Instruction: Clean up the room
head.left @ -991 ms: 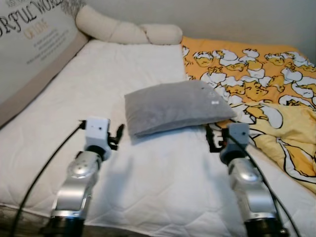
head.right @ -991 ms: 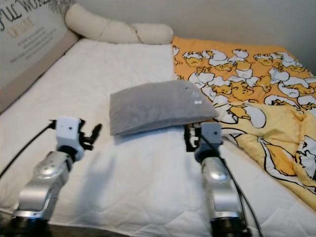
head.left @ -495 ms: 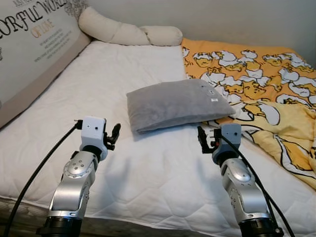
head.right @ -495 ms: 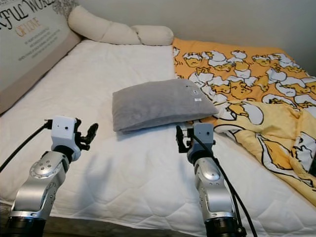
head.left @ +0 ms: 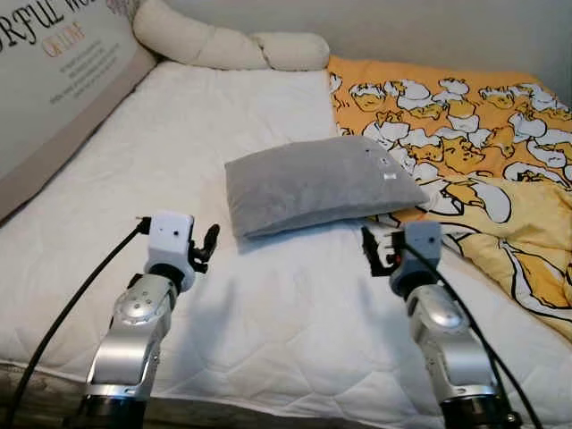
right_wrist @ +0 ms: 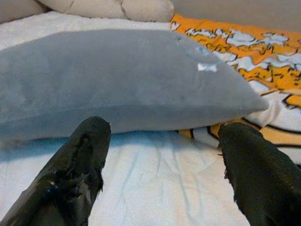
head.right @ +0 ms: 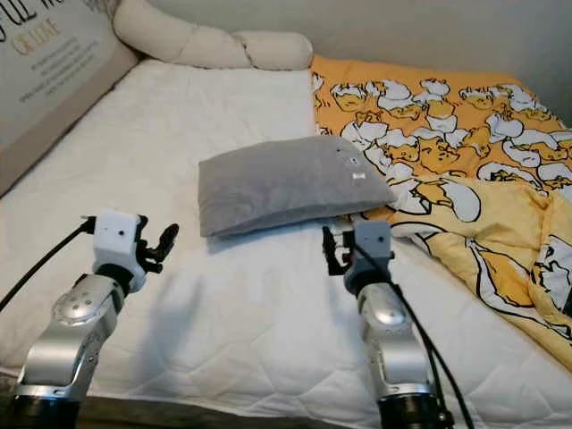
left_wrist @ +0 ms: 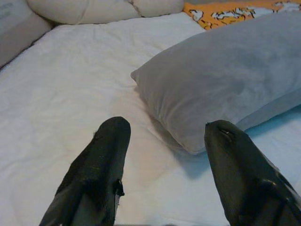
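Both arms hang a little farther back from the grey pillow (head.left: 320,183) than a second ago, the whole view having shifted too.
The left gripper (left_wrist: 167,162) waits wide open just short of the pillow's near left corner, the right gripper (right_wrist: 162,160) spread open before its near right edge, where the pillow overlaps the yellow blanket (head.left: 474,143) on the white mattress (head.left: 206,125). Best to close in evenly from both ends and pinch deep into the soft corners.

Plain grey pillow (head.left: 317,183) on a white quilted mattress (head.left: 179,161). Orange-yellow blanket (head.left: 465,134) printed with white-and-yellow cartoon figures outlined in black. Cream knotted bolster (head.left: 223,45) along the far edge. Beige headboard cushion (head.left: 54,80) with dark and orange lettering. Silver arms, black fingers (left_wrist: 101,165).
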`<state>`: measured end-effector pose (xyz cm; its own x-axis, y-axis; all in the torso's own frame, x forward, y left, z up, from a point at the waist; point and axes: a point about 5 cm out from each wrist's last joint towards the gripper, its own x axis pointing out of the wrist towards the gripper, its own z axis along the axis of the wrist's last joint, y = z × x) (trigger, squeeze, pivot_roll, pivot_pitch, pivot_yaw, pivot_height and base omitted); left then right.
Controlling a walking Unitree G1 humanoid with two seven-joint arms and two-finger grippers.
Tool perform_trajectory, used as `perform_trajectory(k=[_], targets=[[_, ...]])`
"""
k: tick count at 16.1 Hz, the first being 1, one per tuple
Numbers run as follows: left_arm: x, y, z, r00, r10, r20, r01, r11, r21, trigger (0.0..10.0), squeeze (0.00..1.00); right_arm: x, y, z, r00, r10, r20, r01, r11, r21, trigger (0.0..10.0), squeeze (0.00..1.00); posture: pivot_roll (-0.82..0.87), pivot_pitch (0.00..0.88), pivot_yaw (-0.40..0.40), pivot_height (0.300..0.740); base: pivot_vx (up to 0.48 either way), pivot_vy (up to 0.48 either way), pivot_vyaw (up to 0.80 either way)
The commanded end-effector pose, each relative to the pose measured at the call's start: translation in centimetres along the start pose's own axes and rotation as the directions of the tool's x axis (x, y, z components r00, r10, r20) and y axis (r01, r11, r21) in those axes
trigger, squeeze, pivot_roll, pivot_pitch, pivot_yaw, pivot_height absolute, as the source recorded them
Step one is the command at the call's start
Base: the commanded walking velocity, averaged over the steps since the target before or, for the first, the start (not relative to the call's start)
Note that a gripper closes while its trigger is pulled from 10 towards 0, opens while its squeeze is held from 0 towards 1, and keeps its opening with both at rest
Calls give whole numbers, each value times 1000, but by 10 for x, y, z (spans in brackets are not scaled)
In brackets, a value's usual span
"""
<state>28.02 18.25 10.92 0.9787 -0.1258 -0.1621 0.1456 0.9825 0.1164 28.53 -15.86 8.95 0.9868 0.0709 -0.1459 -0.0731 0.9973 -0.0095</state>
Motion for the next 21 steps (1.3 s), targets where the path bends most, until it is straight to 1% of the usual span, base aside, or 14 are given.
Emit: perform_trajectory(k=[1, 2, 3, 4, 6, 7, 8, 9, 10, 11, 13, 16, 19, 21], targets=[[-3, 5, -2, 1000, 7, -10, -7, 999, -42, 10000, 0, -6, -12, 3, 999, -36, 6, 36, 999, 21, 10000, 0, 4, 0, -53, 740, 0, 0, 0], [0, 6, -5, 999, -28, -18, 27, 998, -55, 10000, 0, -9, -17, 0, 999, -48, -5, 48, 999, 19, 10000, 0, -1, 0, -57, 740, 0, 0, 0], [7, 3, -3, 996, -88, -13, 88, 995, -55, 10000, 302, -10, -20, -4, 999, -50, -22, 50, 999, 3, 10000, 0, -2, 0, -61, 740, 0, 0, 0], [16, 2, 1, 994, -111, -2, 111, 992, -60, 10000, 1000, -10, -21, -4, 998, -52, -28, 52, 999, -7, 10000, 0, -6, 0, -62, 740, 0, 0, 0], [39, 0, 11, 988, -157, 12, 157, 986, -47, 10000, 1000, -12, -25, 0, 998, -59, -25, 59, 998, -12, 10000, 0, -35, 0, -55, 740, 0, 0, 0], [54, -7, 15, 980, -201, -3, 201, 979, -31, 10000, 1000, -15, -30, -2, 995, -83, -46, 82, 996, -36, 10000, 0, -61, 0, -45, 740, 0, 0, 0], [65, -14, 15, 970, -242, -24, 242, 970, -22, 10000, 1000, -20, -35, -4, 992, -107, -68, 104, 994, -45, 10000, 0, -91, 0, -26, 740, 0, 0, 0], [67, -16, 15, 966, -257, -30, 256, 966, -24, 10000, 1000, -23, -36, -4, 991, -112, -70, 110, 993, -43, 10000, 0, -99, 0, -21, 740, 0, 0, 0], [72, -21, 11, 959, -275, -63, 275, 961, -8, 10000, 1000, -29, -38, -5, 990, -118, -74, 115, 992, -46, 10000, 0, -146, 0, 8, 740, 0, 0, 0], [79, -24, 4, 957, -267, -110, 269, 963, 2, 10000, 1000, -37, -41, -5, 988, -130, -80, 127, 991, -50, 10000, 0, -170, 0, 19, 740, 0, 0, 0], [86, -24, -2, 957, -244, -159, 245, 969, -9, 10000, 1000, -50, -43, -2, 986, -138, -95, 132, 989, -66, 10000, 0, -212, 0, 26, 740, 0, 0, 0], [92, -23, 1, 960, -232, -156, 232, 973, -16, 10000, 1000, -68, -42, 1, 984, -133, -120, 122, 988, -90, 10000, 0, -260, 0, 26, 740, 0, 0, 0], [97, -22, 8, 960, -239, -144, 242, 970, 5, 10000, 1000, -82, -42, 2, 978, -149, -148, 134, 985, -104, 10000, 0, -294, 0, 46, 740, 0, 0, 0], [98, -24, 7, 955, -235, -180, 251, 966, 70, 10000, 1000, -92, -45, 5, 969, -190, -157, 173, 978, -112, 10000, 0, -323, 54, 76, 740, 0, 0, 0]])
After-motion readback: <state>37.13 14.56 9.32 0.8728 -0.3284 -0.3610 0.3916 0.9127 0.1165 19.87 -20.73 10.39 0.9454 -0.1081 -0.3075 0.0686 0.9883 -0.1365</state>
